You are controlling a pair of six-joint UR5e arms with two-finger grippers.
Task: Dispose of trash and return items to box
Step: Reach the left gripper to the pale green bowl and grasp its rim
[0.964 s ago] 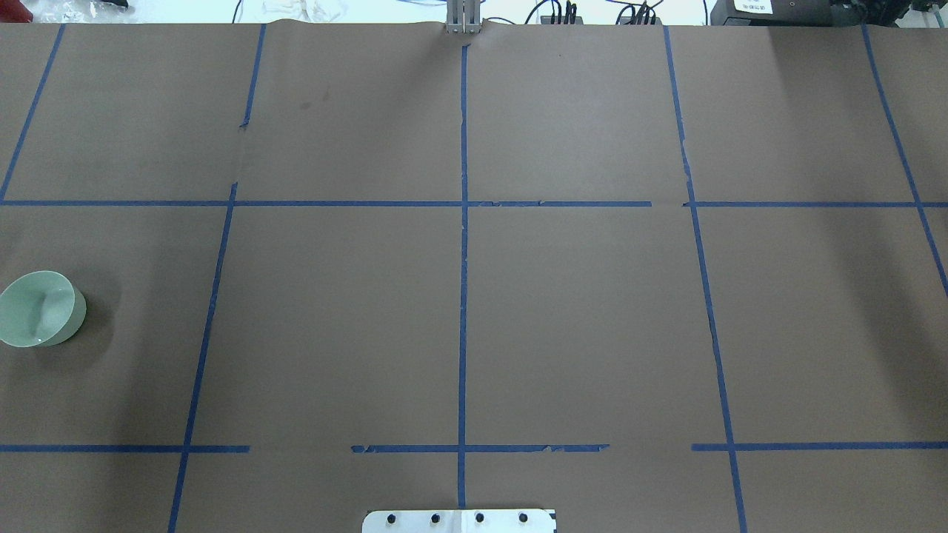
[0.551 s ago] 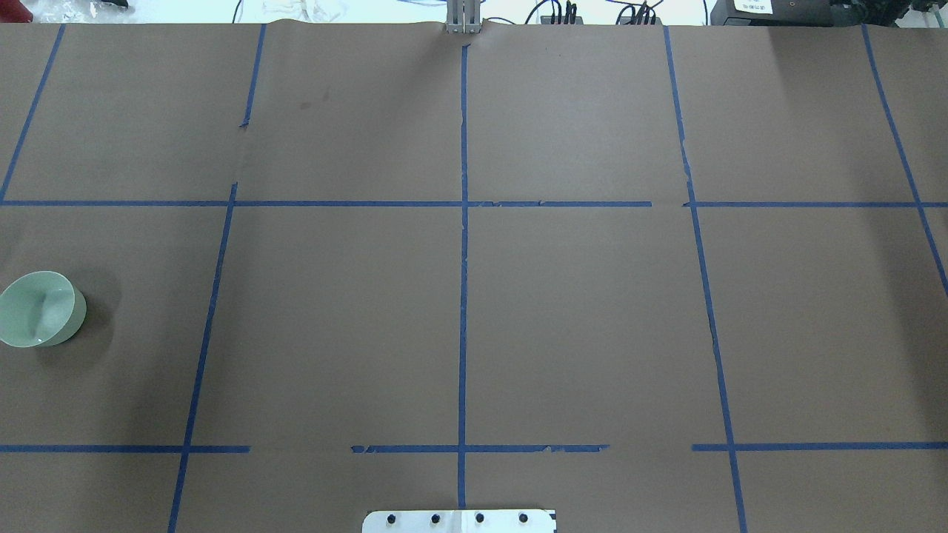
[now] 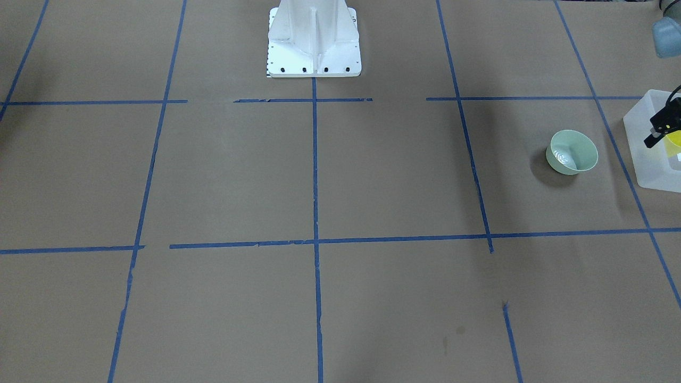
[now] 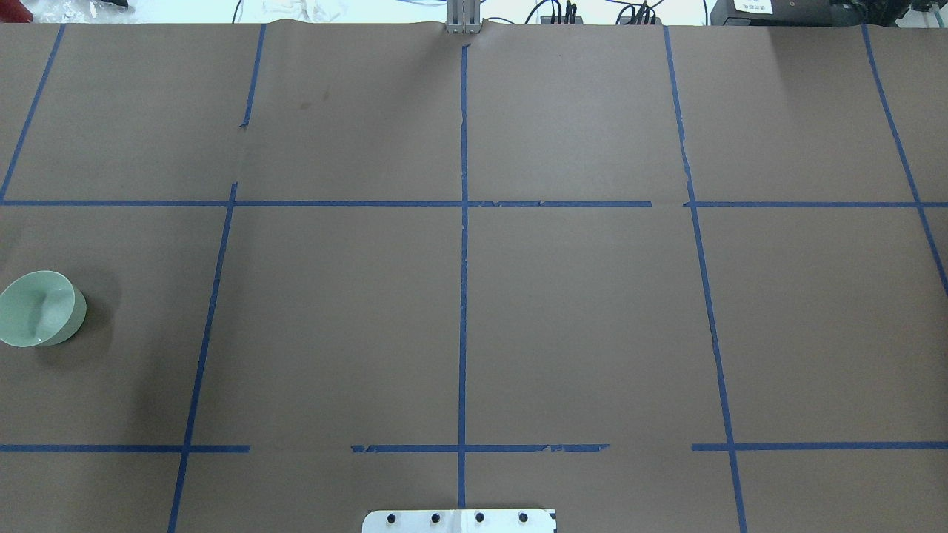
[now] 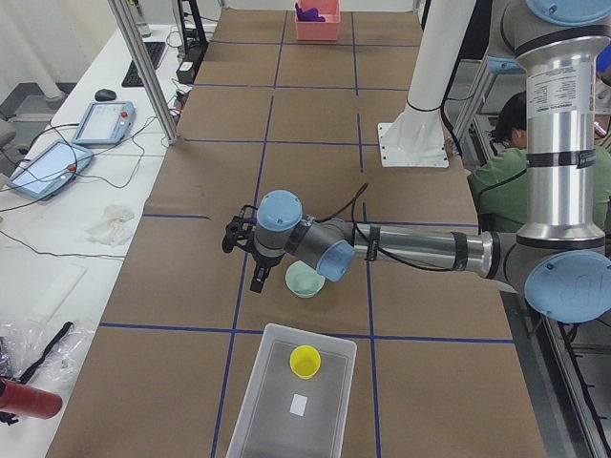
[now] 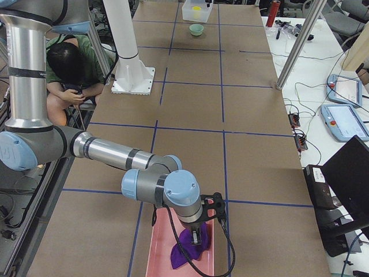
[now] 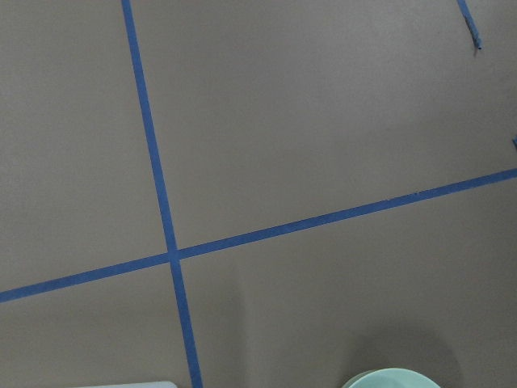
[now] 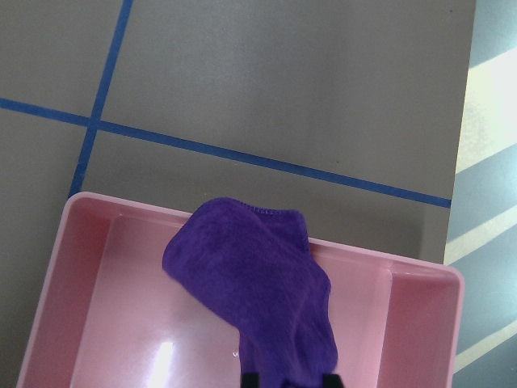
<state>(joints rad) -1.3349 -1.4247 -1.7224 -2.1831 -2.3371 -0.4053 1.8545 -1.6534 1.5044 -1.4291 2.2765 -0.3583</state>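
Note:
The pale green bowl (image 3: 572, 152) stands upright on the brown table, at the left edge of the overhead view (image 4: 37, 309). The frosted box (image 3: 646, 170) is beside it and holds the yellow cup (image 5: 305, 361). My left gripper (image 5: 245, 256) hovers between the bowl and the box, fingers apart and empty; only its edge shows in the front view (image 3: 659, 130). My right gripper (image 8: 287, 380) is at the far end of the table, opening to let go of a purple cloth (image 8: 258, 283) that lies in a pink tray (image 8: 81, 283).
The white robot pedestal (image 3: 314, 42) stands at the middle of the table's robot side. A seated operator (image 6: 69, 69) is behind it. A metal post (image 5: 143, 67) stands at the table's far edge, with tablets (image 5: 48, 167) on a side table.

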